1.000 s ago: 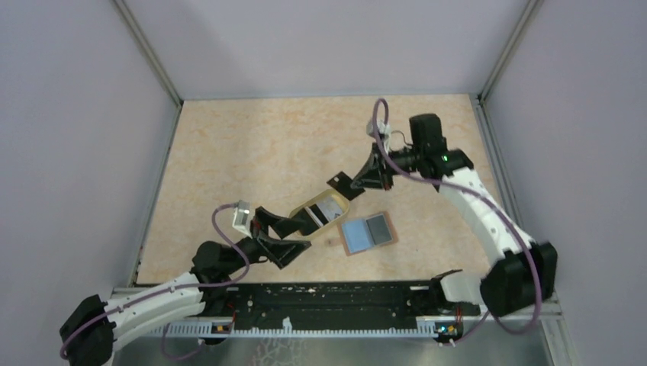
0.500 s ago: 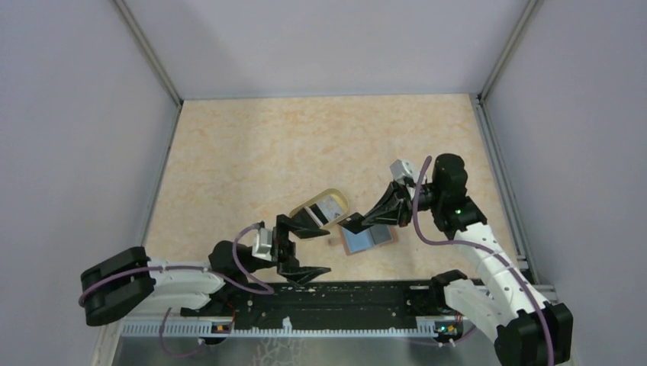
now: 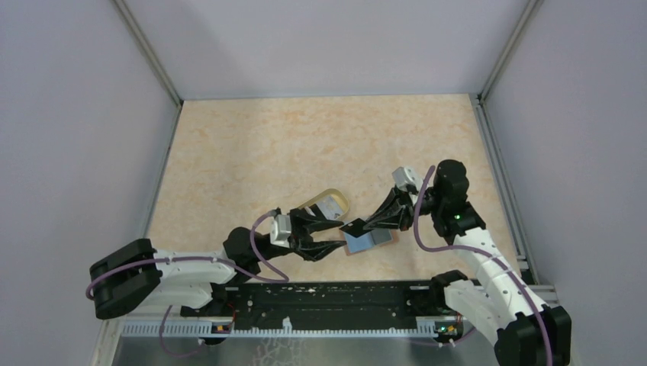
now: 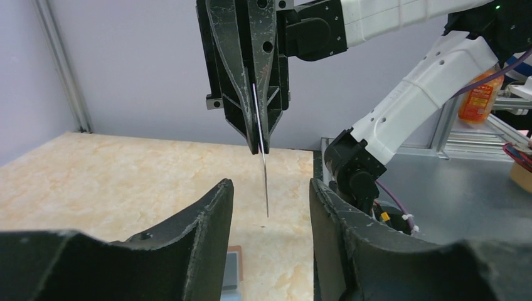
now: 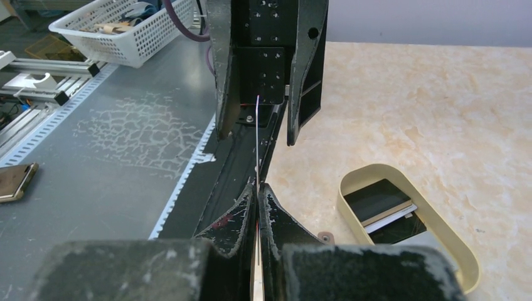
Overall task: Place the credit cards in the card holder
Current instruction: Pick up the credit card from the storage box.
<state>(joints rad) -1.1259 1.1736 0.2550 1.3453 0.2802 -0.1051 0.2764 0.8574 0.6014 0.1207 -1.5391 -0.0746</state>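
My right gripper (image 3: 358, 226) is shut on one credit card (image 5: 258, 135), which shows edge-on as a thin upright line (image 4: 264, 182). It hangs high above the open card holder (image 3: 374, 240), whose blue inside faces up. My left gripper (image 3: 336, 235) faces the right one with its jaws apart. Its two fingers (image 5: 223, 75) stand on either side of the card's free end without touching it. More credit cards (image 5: 379, 200) lie in the oval tan dish (image 3: 341, 200) just behind.
The black mounting rail (image 3: 328, 301) runs along the near table edge, right below both grippers. Off the table are a white basket (image 5: 125, 31), a phone (image 5: 15, 182) and an orange bottle (image 4: 480, 100). Lilac walls close in three sides.
My right arm carried the card from the far side to above the card holder. My left gripper swung right to meet it, and its jaws have narrowed around the card.
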